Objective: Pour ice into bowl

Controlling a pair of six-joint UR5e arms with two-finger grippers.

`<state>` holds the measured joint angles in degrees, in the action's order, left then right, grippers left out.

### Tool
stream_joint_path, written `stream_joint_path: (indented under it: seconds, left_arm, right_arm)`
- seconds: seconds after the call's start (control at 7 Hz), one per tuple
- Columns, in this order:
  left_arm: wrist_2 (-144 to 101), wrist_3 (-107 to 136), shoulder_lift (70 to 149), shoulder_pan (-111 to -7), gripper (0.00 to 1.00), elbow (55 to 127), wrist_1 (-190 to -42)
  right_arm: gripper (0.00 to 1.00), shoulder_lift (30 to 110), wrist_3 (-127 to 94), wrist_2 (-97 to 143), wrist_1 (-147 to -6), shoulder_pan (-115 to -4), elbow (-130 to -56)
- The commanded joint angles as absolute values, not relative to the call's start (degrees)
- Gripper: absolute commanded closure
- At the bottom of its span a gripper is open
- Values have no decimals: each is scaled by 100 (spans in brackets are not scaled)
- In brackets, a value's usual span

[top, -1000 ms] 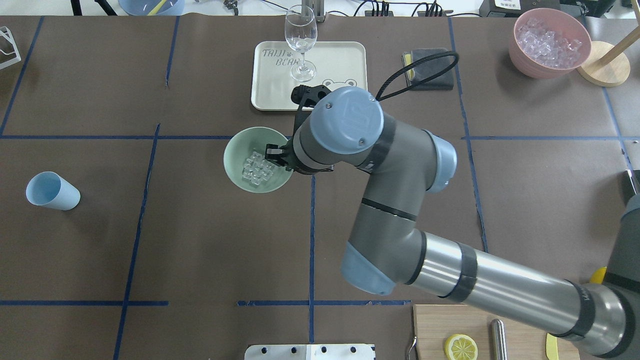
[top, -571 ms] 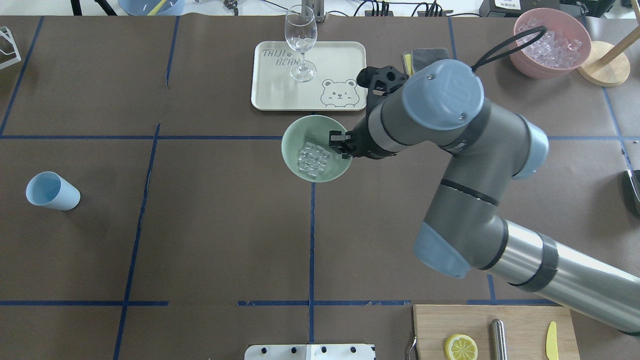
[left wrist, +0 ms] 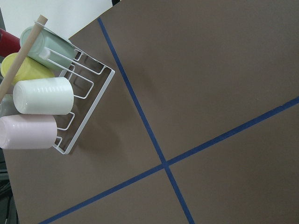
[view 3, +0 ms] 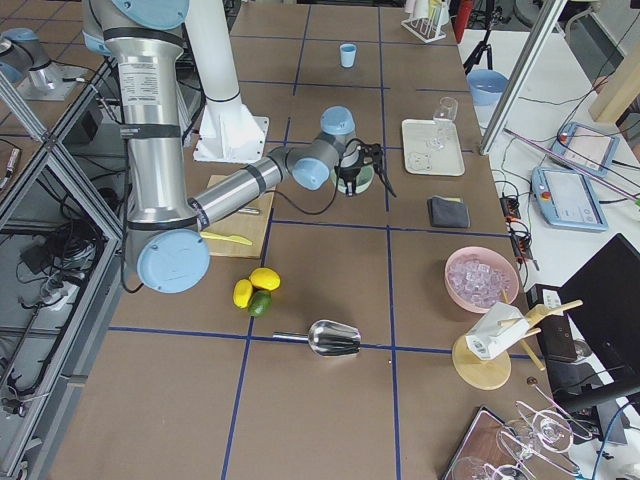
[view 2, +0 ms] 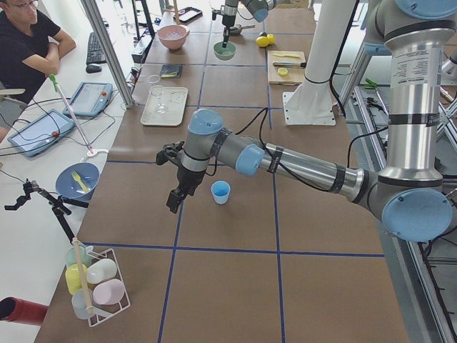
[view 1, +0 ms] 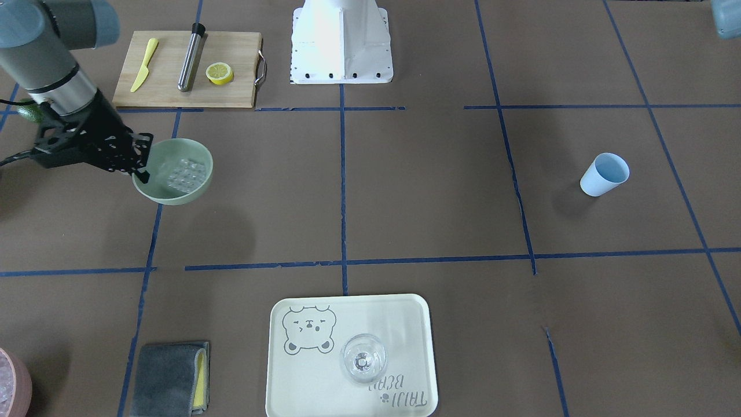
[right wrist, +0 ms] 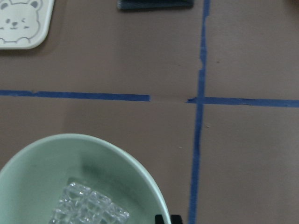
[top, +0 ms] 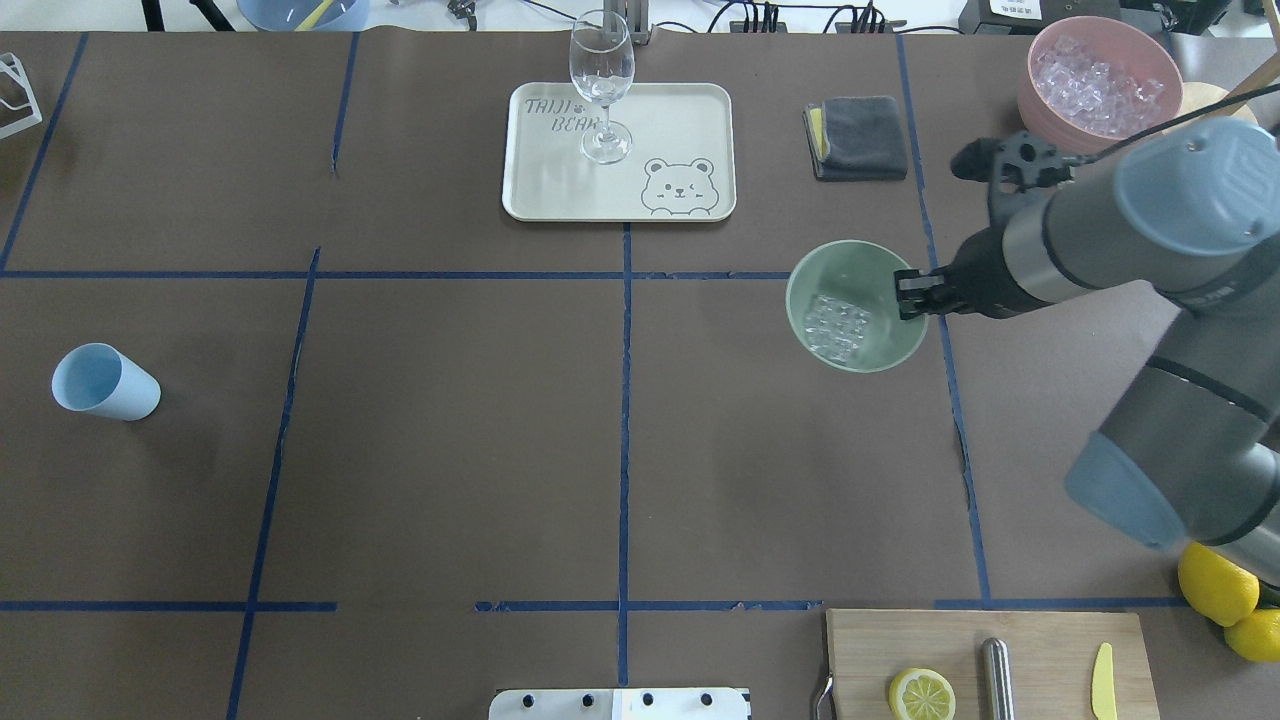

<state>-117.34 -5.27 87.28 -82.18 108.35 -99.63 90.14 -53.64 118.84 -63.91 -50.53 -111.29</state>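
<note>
The pale mint-green bowl point(top: 865, 268) hangs above the table's right half, its shadow well off to one side in the front-facing view. The ice point(top: 838, 325), a cluster of small clear cubes, lies in its bottom. My right gripper point(top: 906, 297) is shut on the bowl's right rim. From the right wrist camera, the bowl point(right wrist: 56, 158) and the ice point(right wrist: 86, 207) fill the lower left. A light blue cup point(top: 105, 382) stands empty at the far left. My left gripper point(view 2: 173, 203) shows only in the exterior left view, beside that cup; it is wide open.
A cream tray point(top: 690, 120) with a wine glass point(top: 602, 85) sits at the back, a grey cloth point(top: 860, 135) to its right. The pink bowl point(top: 1040, 110) of ice is back right. A cutting board point(top: 870, 650) and lemons point(top: 1215, 585) lie near right.
My right gripper has carried the bowl with its ice from the table's middle far to the right. The cup has not moved.
</note>
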Motion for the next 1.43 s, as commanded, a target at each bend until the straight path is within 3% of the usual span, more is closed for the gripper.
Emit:
stream_joint_path:
  seconds: [0.0, 0.43, 0.57, 0.71, 1.0, 1.29]
  left_arm:
    - [-11786, -589, 8771, -8297, 0, 10811, -9905]
    - [-11786, -580, 8771, -8306, 0, 10767, -9931]
    - [-11786, -589, 8771, -8306, 0, 10758, -9940]
    - [-11777, -589, 8771, -8306, 0, 10749, -9940]
    - [-11786, -589, 8771, -8306, 0, 10723, -9949]
    - [-11777, -580, 8771, -8306, 0, 10670, -9932]
  right_arm:
    - [100, 9658, -4966, 12190, -5662, -5370, -10427]
    - [100, 9843, -4466, 12190, -5651, -5475, -10003]
    - [59, 9844, -4404, 12347, -5677, -5693, -9985]
    - [1, 9870, -4020, 12540, -5695, -5913, -9993]
    - [0, 9976, -2698, 12560, -6331, -6789, -10072]
    - [0, 9566, -407, 12568, -8321, -7835, -10335]
